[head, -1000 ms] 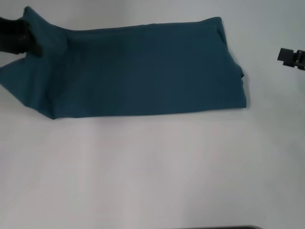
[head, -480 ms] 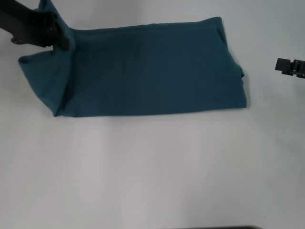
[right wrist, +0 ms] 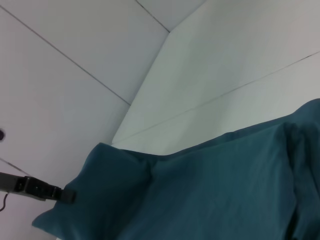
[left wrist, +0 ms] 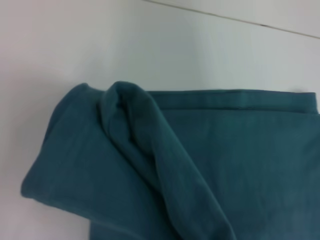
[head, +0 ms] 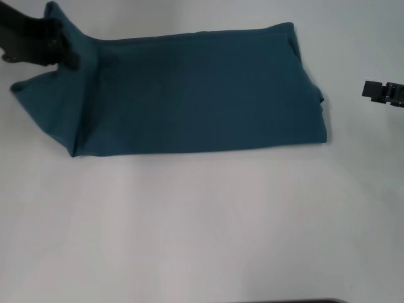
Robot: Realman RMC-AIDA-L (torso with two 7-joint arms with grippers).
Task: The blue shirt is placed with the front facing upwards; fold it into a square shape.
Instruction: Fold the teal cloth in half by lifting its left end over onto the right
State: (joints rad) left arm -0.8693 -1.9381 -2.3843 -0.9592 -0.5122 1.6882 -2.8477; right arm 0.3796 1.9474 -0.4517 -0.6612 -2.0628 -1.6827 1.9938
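Item one, the blue shirt (head: 196, 91): you had it lying across the upper half of the head frame on the white worktop (head: 202, 227), already folded into a long horizontal band, plain teal cloth facing up. Its right end sat flat, with a small pucker at the edge in the right of the frame. Its left end was lifted and bunched into a raised fold at the upper left corner, while a loose triangular flap sloped down to a point at the lower left of the band. The left wrist view showed you that same end close up (left wrist: 165, 165): a thick rolled ridge of cloth running diagonally over the layers, with a hemmed edge along the top. Item two, the left gripper (head: 60, 47): it stood at the upper left of the head frame, its dark fingers clamped on the raised corner of the shirt; the right wrist view showed it from afar (right wrist: 60, 192) as a dark bar meeting the cloth at lower left. Item three, the right gripper (head: 377, 91): it hung at the right edge of the head frame, well apart from the shirt; whether its fingers were apart or together, you could not tell.
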